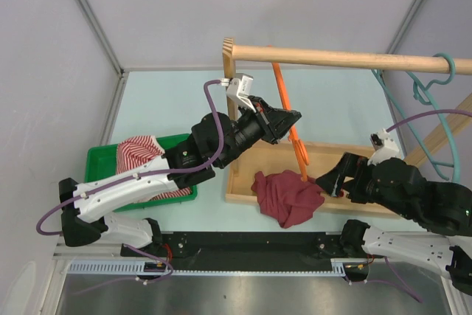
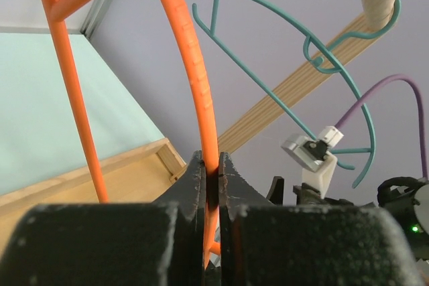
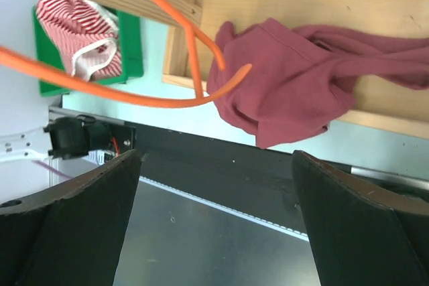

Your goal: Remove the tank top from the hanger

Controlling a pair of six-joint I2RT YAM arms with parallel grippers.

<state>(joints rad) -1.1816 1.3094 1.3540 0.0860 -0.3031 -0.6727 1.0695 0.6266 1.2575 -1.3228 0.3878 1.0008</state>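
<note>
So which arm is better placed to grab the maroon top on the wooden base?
Right: its gripper stands open beside the maroon top, while the left gripper is shut on the orange hanger.

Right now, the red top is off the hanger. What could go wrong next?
The tank top hangs partly over the front edge of the wooden base, so it might slide off.
The free end of the orange hanger sits right beside the cloth; if the left gripper, shut on the hanger, swings it, the tip could hook the top.
The open right gripper is close by and could snag the cloth when leaving.
</note>
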